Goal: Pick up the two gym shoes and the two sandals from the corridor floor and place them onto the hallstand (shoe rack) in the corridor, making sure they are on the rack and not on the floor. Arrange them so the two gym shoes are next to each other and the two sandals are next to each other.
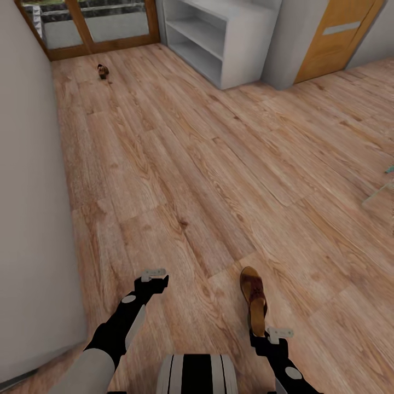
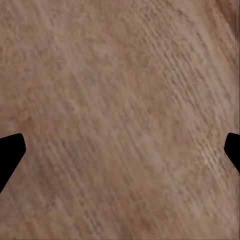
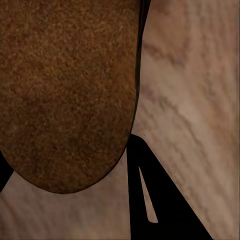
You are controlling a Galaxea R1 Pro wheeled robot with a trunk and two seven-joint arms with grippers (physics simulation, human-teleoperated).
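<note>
The right gripper (image 1: pixel 279 332) was positioned low at the near edge of the head view, closed on the heel end of a brown sandal (image 1: pixel 254 299). The sandal extended forward from this gripper, toe pointing away from the robot, above the corridor floor (image 1: pixel 219 180). In the right wrist view the tan insole of the sandal (image 3: pixel 65 90) lay directly ahead of the gripper, with one black finger (image 3: pixel 150 200) against its edge and floor planks beyond; whether the sole touched the floor could not be determined.

The left gripper (image 1: pixel 154 276) was held to the left of the right gripper, farther forward, and carried nothing. In the left wrist view its two dark fingertips (image 2: pixel 11 150) stood wide apart at opposite edges, with only wood-grain flooring between them, so its jaws were spread.

Ahead of both grippers the plank floor ran unobstructed to the far end of the corridor. A second sandal (image 1: pixel 103 71), small and dark brown, lay on the floor far ahead of the left gripper, near a wood-framed glass door (image 1: pixel 87 27). The hallstand (image 1: pixel 224 38), a pale grey-white unit with open shelf levels, stood far ahead, between the two grippers' lines and well apart from both. An orange-brown door (image 1: pixel 334 38) stood beyond it to the right.
</note>
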